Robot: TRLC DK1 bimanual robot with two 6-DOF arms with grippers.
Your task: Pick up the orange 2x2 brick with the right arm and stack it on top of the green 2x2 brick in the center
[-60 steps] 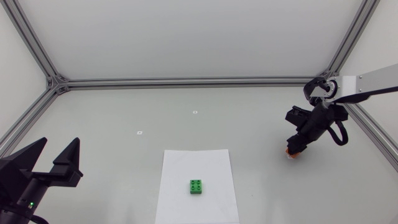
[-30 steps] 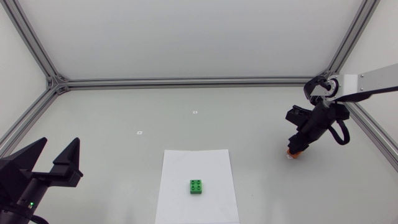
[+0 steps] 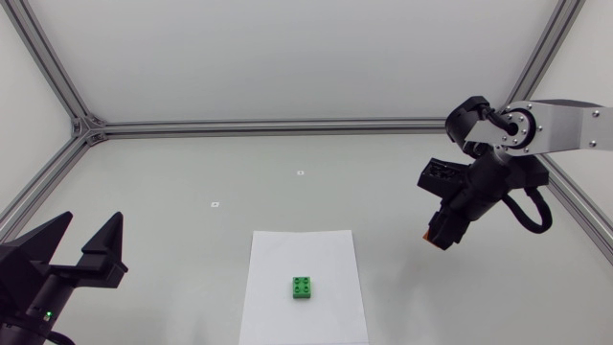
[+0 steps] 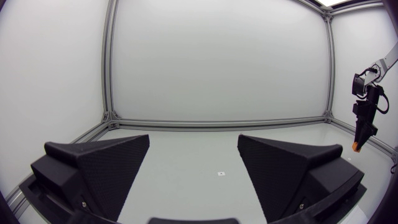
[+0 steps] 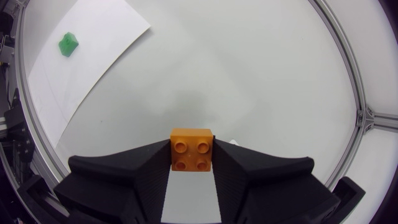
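Orange 2x2 brick (image 5: 191,148) is pinched studs-toward-wrist between the right gripper's (image 3: 441,233) 2 fingers at the table's right, ready for pressing onto the green 2x2 brick (image 3: 304,287), which lies well apart on the white sheet (image 3: 316,249). Left gripper (image 4: 194,143) is spread, idle.

An orange brick (image 5: 191,148), green brick (image 3: 304,287), white paper (image 3: 287,257).

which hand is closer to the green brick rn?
Right. The right hand, shut on the orange brick, hangs off the green brick's right side; the left hand sits farther away, near the table's left edge.
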